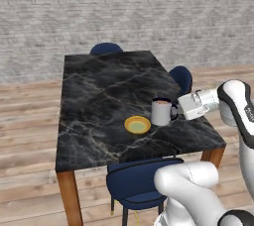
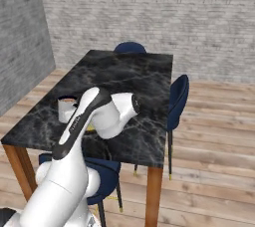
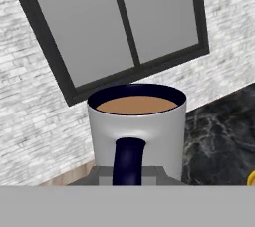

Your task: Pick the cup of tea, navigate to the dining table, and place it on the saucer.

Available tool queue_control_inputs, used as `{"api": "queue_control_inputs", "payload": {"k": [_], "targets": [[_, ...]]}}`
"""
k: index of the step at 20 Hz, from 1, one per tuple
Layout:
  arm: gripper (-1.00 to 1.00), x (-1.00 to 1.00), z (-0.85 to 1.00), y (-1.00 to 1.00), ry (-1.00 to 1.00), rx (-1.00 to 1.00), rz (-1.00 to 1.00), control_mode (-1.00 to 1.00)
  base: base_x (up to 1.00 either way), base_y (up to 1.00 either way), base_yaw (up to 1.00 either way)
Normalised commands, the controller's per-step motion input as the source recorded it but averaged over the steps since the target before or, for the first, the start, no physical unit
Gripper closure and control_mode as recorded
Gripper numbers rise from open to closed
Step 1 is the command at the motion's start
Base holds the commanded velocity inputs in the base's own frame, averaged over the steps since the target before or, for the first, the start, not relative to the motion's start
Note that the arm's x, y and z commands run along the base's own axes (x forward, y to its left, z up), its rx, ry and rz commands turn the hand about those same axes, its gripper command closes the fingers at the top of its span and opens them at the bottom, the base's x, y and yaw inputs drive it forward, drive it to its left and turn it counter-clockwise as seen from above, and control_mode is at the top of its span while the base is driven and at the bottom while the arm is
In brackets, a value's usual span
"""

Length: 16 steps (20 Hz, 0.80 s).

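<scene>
cup of tea (image 1: 160, 112): upright over the near right part of the dining table (image 1: 99, 91), brown liquid level inside, navy handle pointing right toward the wrist. Base looks just above or at the marble; can't tell if it touches.
cup, other views: right base view has it (image 2: 66, 109) at the table's near left edge, partly hidden by the arm. Hand view has it (image 3: 137, 131) dead centre, handle facing the camera.
gripper (image 1: 176, 110): clenched on the cup of tea at the handle side, coming in level from the right. Fingertips mostly hidden behind the handle.
saucer (image 1: 137, 124): yellow-gold, flat on the table, just left of and slightly nearer than the cup. Cup is beside it, not on it. A yellow sliver (image 3: 252, 177) shows at the right edge of the hand view.
dining table: black veined top, brown legs, plank floor under it.
chairs: blue ones at the far end (image 1: 105, 48), the right side (image 1: 181, 78) and the near side (image 1: 139, 183).
background: pale brick wall (image 1: 124, 7); dark-framed window (image 3: 119, 27) behind the cup in the hand view.
</scene>
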Motion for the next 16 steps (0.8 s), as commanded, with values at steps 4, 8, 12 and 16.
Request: {"api": "queue_control_inputs", "payload": {"k": [4,8,12,16], "targets": [[1.00,0.55,-0.33,0.00,0.07,0.00,0.04,-1.00,0.00,0.00,0.00],[1.00,0.50,-0.38,0.00,0.03,0.00,0.03,-1.00,0.00,0.00,0.00],[1.00,0.44,-0.38,0.00,0.00,0.00,0.00,-1.00,0.00,0.00,0.00],[1.00,0.47,-0.37,0.00,0.00,0.00,0.00,-1.00,0.00,0.00,0.00]]}}
